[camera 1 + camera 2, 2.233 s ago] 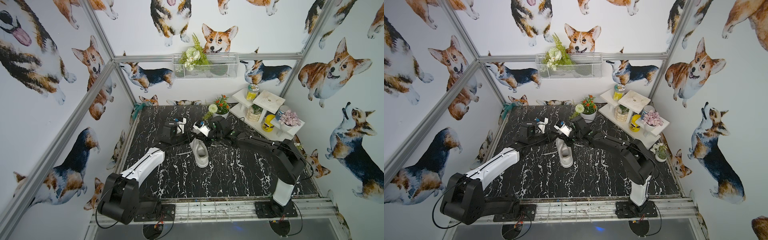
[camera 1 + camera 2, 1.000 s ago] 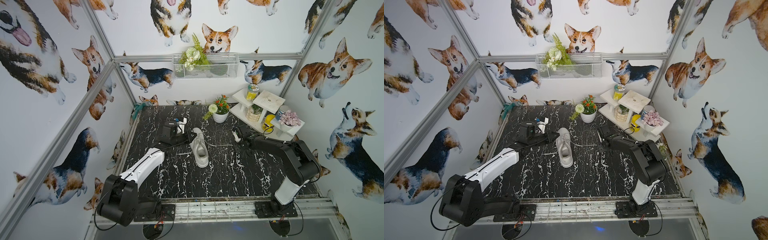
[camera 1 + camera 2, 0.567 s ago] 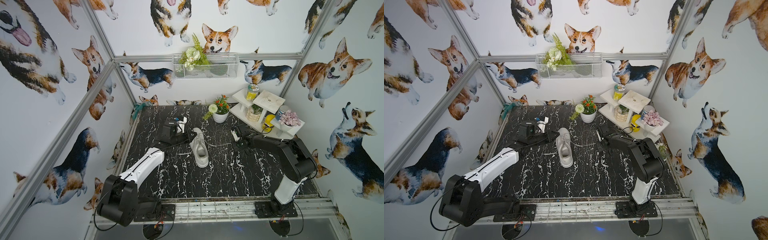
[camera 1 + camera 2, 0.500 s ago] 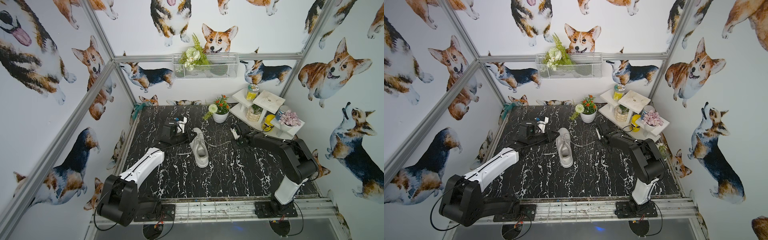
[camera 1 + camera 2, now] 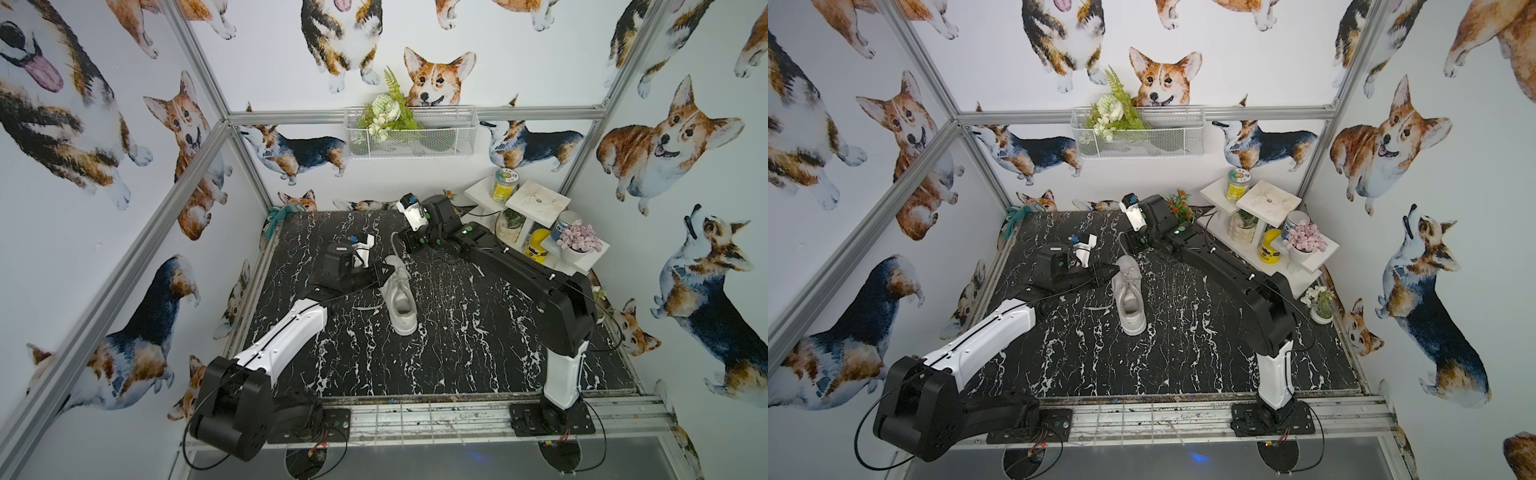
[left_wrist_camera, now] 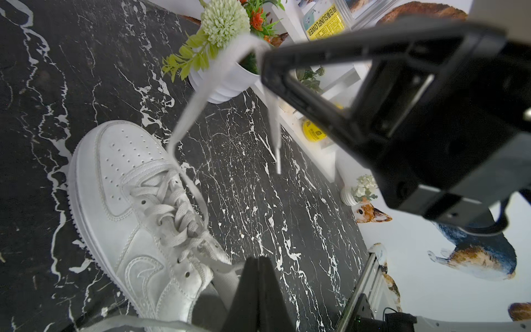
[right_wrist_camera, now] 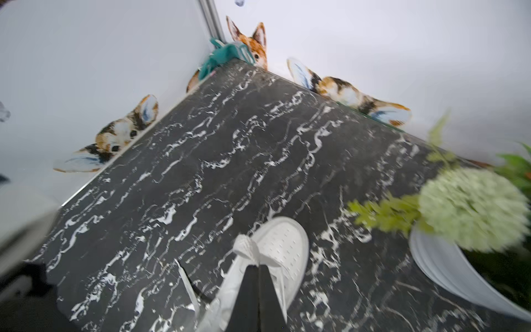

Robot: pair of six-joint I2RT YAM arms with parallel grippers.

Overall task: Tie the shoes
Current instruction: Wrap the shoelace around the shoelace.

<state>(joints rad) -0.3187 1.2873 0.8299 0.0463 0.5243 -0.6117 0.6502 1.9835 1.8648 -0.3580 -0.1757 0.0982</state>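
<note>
The white sneaker (image 5: 399, 297) stands in the middle of the black marble table (image 5: 457, 353), toe toward the back wall. The right gripper (image 7: 255, 273) hangs over the toe end, jaws pressed together on a bunched loop of lace (image 7: 246, 247) running down to the eyelets. The left gripper (image 6: 258, 276) sits by the sneaker's collar, jaws together and, as far as its close view shows, pinching another strand.

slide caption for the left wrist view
Right tool pinches a white lace drawn up from the sneaker on black marble
</note>
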